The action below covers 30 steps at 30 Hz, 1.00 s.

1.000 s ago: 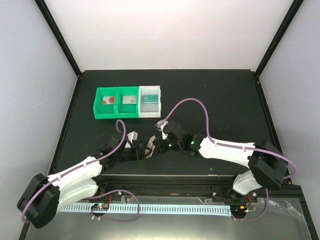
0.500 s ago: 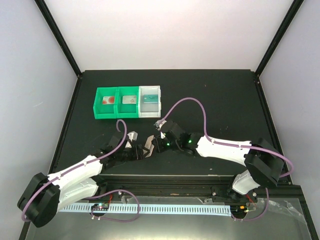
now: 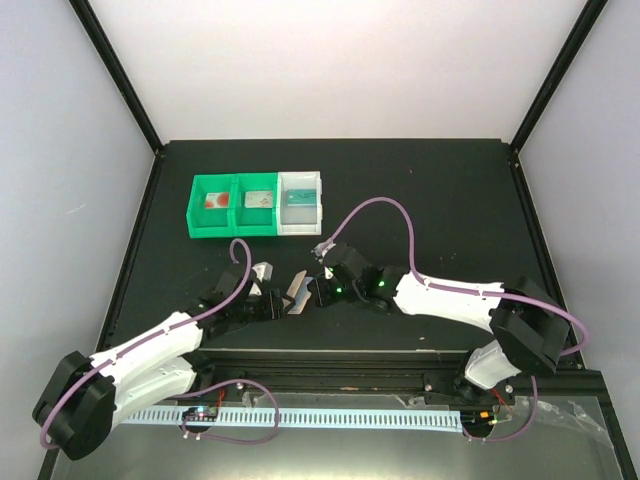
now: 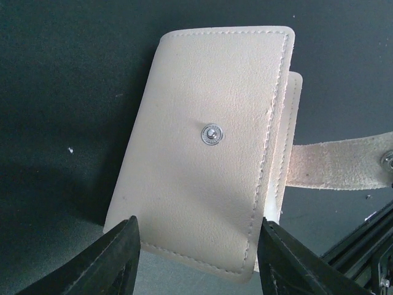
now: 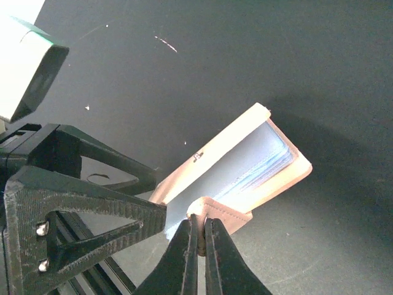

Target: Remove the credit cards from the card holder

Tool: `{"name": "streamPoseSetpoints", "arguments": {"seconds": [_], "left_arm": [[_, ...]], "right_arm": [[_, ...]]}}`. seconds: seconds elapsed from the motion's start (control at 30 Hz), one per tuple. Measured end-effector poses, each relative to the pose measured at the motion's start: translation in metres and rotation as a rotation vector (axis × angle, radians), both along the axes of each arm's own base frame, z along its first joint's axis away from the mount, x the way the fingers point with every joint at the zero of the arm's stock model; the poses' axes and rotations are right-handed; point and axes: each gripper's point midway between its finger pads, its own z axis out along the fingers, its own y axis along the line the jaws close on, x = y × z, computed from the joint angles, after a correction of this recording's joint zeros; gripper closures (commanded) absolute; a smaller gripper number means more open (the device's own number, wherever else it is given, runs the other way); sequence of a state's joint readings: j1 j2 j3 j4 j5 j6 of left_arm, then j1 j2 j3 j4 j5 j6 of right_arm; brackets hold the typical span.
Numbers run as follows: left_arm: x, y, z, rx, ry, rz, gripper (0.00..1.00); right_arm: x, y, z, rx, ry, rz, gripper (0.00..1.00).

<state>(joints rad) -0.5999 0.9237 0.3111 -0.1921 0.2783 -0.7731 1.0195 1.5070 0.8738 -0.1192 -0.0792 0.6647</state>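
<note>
**Operator:** Where are my hands?

**Spotter:** Your right hand (image 5: 201,221) has its fingers pressed together on a tan flap of the card holder (image 4: 209,160), at the holder's near edge. Your left hand (image 4: 198,220) has its fingers apart, one at each lower corner of the holder. I cannot tell whether they touch it.

**Operator:** And the holder itself?

**Spotter:** It is between your two hands, near the front of the desk (image 3: 420,190), and partly opened. The blue-grey inner pockets (image 5: 245,166) show between the tan covers. The outer cover has a metal snap stud (image 4: 211,134), and the tab (image 4: 338,166) runs off to the right in your left wrist view.

**Operator:** What's around it?

**Spotter:** The desk is matte black with a few pale specks and scratches. At its back left, two green bins (image 3: 235,230) stand in a row with a white bin (image 3: 301,228), well apart from the holder. They hold a red-pink card (image 3: 213,201), a grey card (image 3: 259,200) and a teal card (image 3: 300,198). Pale walls close in on three sides, with black frame posts (image 3: 115,75) at the corners. Purple cables (image 3: 380,205) loop over your arms. A white slotted rail (image 3: 300,418) runs along the front.

**Operator:** Anything to read?

**Spotter:** The marks on the cards are too small to read. So is a small dark mark on the holder's cover edge in your right wrist view.
</note>
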Motion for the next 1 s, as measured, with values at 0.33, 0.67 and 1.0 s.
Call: {"name": "streamPoseSetpoints", "arguments": {"seconds": [0.33, 0.67, 1.0], "left_arm": [[0.007, -0.005, 0.008, 0.001, -0.006, -0.006, 0.43], [0.013, -0.009, 0.013, 0.018, -0.019, -0.024, 0.35], [0.012, -0.017, 0.007, 0.013, 0.013, -0.068, 0.31]], "right_arm": [[-0.002, -0.006, 0.005, -0.008, 0.007, -0.003, 0.99], [0.005, -0.011, 0.008, -0.009, 0.000, -0.013, 0.99], [0.006, -0.009, 0.018, 0.007, -0.018, 0.008, 0.99]]}}
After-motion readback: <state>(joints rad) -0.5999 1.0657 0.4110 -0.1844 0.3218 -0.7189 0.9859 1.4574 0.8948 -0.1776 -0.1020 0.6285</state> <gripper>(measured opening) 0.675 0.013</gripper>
